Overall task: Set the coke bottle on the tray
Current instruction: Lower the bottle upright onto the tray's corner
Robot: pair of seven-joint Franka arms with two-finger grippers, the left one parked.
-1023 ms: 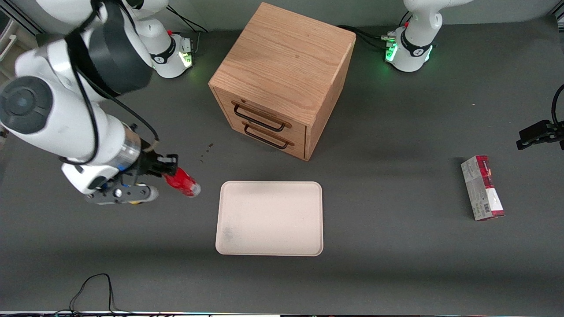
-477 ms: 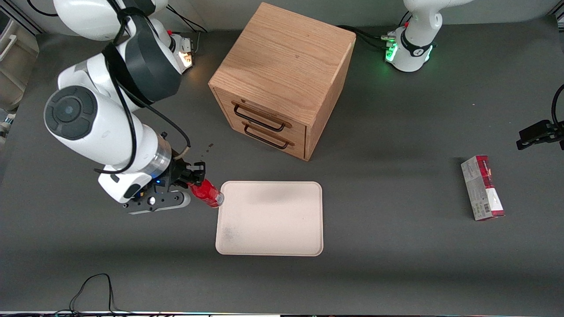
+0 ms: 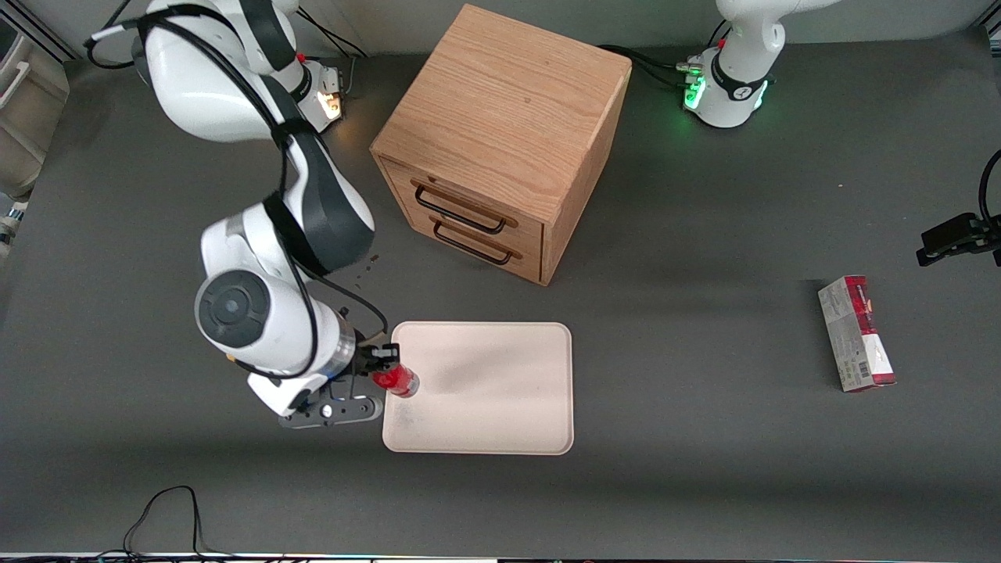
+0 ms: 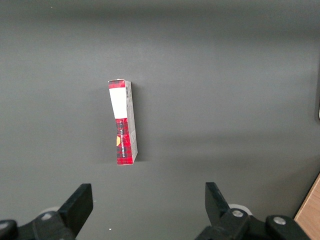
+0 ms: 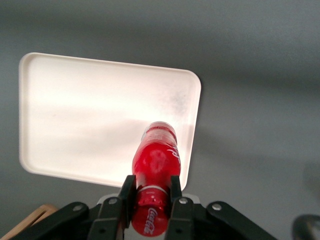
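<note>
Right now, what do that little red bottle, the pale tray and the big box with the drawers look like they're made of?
The coke bottle, clamped in the gripper above the tray's edge, looks like glossy plastic: it shows bright highlights and a printed label. The tray seems matte cream plastic or moulded fibre, with a smooth low rim; hard to say which. The drawer cabinet looks like oak-toned wood with visible grain and dark, probably metal, handles.

White "Coca‑Cola" script — partly legible — runs along the coke bottle [image 5: 154, 170], which is clamped in the gripper [image 5: 150, 192]; the carton's [image 4: 123, 122] print is illegible.
</note>
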